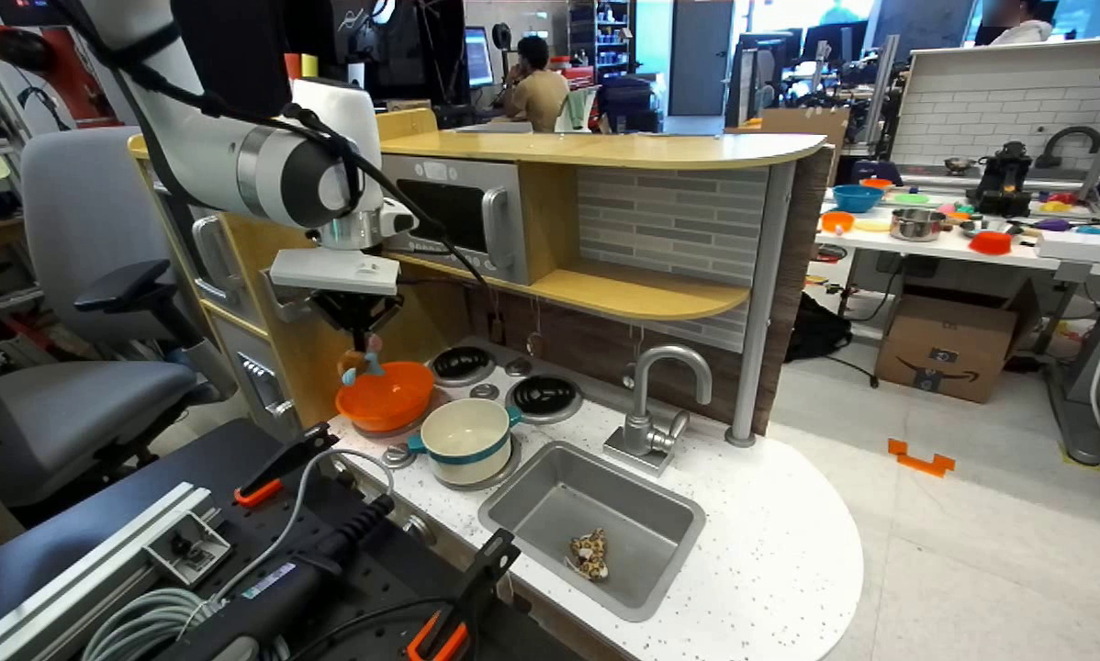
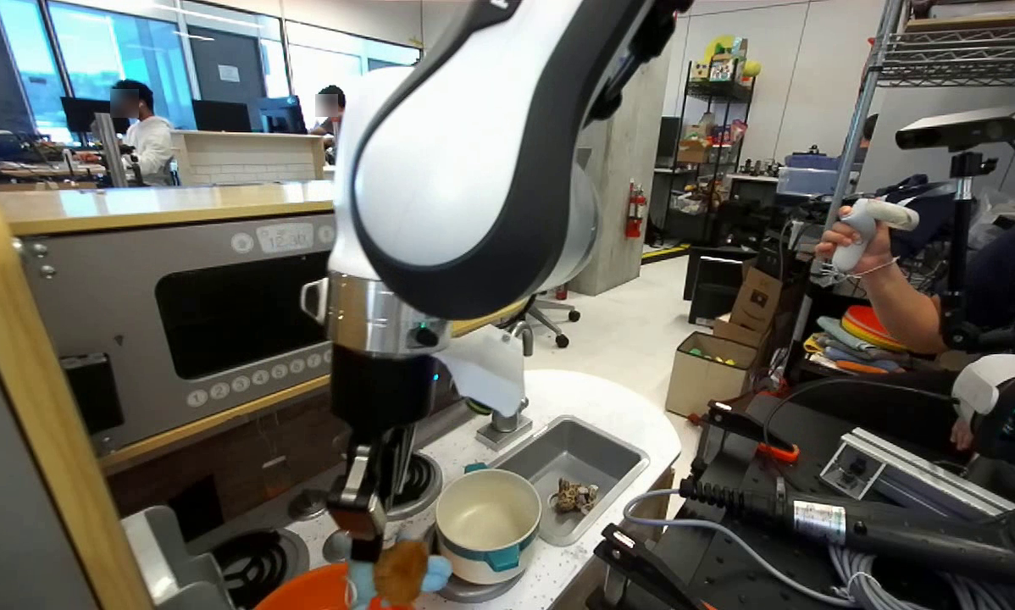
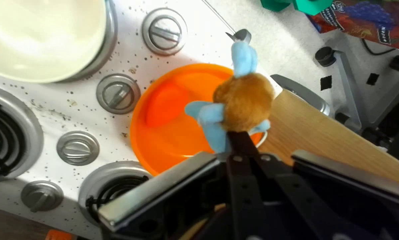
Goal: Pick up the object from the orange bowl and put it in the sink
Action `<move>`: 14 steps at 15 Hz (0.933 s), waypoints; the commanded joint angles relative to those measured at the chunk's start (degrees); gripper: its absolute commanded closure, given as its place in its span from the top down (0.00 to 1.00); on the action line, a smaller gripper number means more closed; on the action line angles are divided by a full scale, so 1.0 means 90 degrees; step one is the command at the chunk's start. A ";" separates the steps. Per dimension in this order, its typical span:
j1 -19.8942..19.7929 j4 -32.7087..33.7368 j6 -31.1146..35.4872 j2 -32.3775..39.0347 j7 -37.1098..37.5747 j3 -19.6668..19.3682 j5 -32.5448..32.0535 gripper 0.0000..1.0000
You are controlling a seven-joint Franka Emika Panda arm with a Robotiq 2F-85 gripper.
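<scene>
Centre-right in the wrist view, the gripper (image 3: 242,143) pinches a brown-and-blue plush toy (image 3: 244,101), apparently just above the orange bowl (image 3: 164,145).

A cream pot (image 1: 458,431) with a teal band and two teal handles stands on a burner (image 3: 108,43) set in the speckled white bench (image 1: 770,551). In an exterior view, a black-coiled burner (image 1: 544,397) sits just behind and right of the pot, with a grey microwave (image 1: 467,216) above and behind the pot. A spotted plush toy (image 1: 589,554) lies right of the pot, nearer the camera. Up and right of the pot is a tiled panel (image 1: 669,229); well right of the pot, a cardboard box (image 1: 947,344) on the floor (image 1: 972,560). A grey office chair (image 1: 91,239) stands well left of the pot.
</scene>
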 commanded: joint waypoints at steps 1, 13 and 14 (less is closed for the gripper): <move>-0.0729 -0.1082 0.0269 -0.0946 -0.0523 0.0312 0.0569 0.00; -0.1697 -0.1814 -0.0055 -0.1961 -0.1136 -0.1009 0.1354 0.00; -0.1684 -0.1759 -0.0072 -0.1884 -0.1106 -0.1186 0.1321 0.00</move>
